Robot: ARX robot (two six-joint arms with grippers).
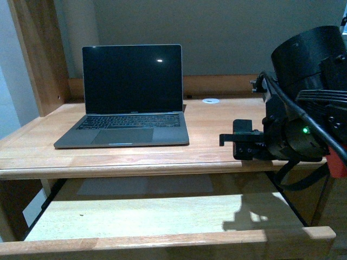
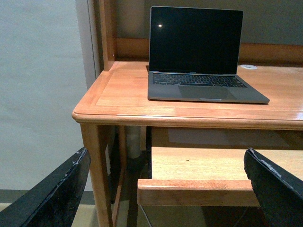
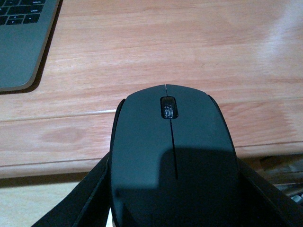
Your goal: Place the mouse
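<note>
Between the black fingers [image 3: 78, 205] of the right gripper [image 3: 173, 205], the small matte black domed mouse [image 3: 173, 142] is sitting clamped, scroll wheel up, over the front edge of the light wooden desk [image 3: 189, 56]. I cannot tell whether it is touching the wood. In the front view, this gripper is hovering at 3 o'clock of the open grey laptop [image 1: 130, 97], well apart from it. At 6 o'clock of the laptop, a pull-out wooden shelf [image 1: 162, 216] is standing extended. The left gripper [image 2: 166, 161] is holding its fingers spread wide, gripping nothing.
</note>
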